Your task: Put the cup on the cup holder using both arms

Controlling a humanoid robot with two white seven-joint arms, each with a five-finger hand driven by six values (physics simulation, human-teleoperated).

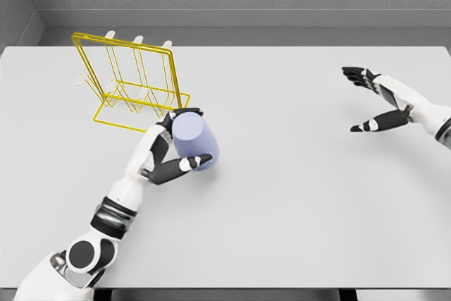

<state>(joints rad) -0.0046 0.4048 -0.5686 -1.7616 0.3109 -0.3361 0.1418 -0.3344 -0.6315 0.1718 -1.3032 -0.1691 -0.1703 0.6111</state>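
Cup (pixel 194 141), pale blue and smooth, lies tilted in the left hand (pixel 169 156), whose fingers are wrapped round its wall just above the bench (pixel 296 188). It looks rigid, light and probably slick, so a firm hold across the body suits it best. Yellow wire cup holder (pixel 134 79) stands close at eleven o'clock. Right hand (pixel 377 100), fingers spread and empty, hovers well apart at three o'clock.
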